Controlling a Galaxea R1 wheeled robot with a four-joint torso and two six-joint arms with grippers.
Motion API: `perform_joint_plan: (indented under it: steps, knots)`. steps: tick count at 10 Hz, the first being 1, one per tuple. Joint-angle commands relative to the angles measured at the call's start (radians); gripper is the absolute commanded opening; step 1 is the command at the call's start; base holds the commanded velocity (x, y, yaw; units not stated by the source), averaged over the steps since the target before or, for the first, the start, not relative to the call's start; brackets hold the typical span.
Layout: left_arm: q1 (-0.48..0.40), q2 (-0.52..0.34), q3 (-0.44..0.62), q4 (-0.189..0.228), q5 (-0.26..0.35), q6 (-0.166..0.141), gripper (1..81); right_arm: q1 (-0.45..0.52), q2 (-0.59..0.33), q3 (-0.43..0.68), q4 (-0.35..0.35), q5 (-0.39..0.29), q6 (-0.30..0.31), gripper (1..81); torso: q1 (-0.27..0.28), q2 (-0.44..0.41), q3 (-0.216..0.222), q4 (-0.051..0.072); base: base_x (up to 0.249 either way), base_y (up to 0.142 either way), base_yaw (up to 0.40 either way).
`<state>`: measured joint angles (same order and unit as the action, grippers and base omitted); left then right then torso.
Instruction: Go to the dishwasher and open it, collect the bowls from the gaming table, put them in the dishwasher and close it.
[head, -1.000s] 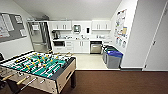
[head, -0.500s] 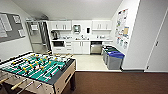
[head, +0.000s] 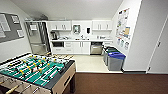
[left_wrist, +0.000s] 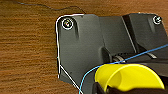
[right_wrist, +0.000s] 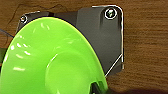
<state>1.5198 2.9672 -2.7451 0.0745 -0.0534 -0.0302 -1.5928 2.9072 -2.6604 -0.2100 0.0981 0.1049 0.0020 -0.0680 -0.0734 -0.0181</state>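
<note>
The steel-fronted dishwasher (head: 96, 48) sits under the counter in the kitchen straight ahead; I cannot tell whether its door is open. In the left wrist view the small yellow bowl (left_wrist: 126, 76) hangs over the brown carpet, with my left gripper (left_wrist: 102, 89) shut on its rim. In the right wrist view the wide lime-green bowl (right_wrist: 50, 60) is held the same way by my right gripper (right_wrist: 96, 88). The football table is the gaming table.
A green-field football table (head: 37, 71) with rods stands close at the left. Grey bins with blue and green lids (head: 114, 60) line the right wall. A tall steel fridge (head: 37, 40) stands at the back left. Brown carpet meets the pale kitchen floor (head: 90, 63).
The head view has shifted steadily as I roll forward. The football table has slid left and down, and the bins have slid right and grown a little.
</note>
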Motion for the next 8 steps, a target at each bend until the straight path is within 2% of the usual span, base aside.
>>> perform_joint_plan:
  steps: [1,8]
  knots:
    - [-0.046,-0.008,-0.005,-0.001,0.049,0.001,1.0,0.038,-0.01,-0.004,-0.003,-0.049,0.002,1.0,0.0,0.0,0.0,0.0,0.125,0.0,0.0]
    - [-0.048,-0.008,-0.005,-0.001,0.049,0.001,1.0,0.038,-0.01,-0.004,-0.003,-0.049,0.001,1.0,0.0,0.0,0.0,0.0,0.124,0.0,0.0]
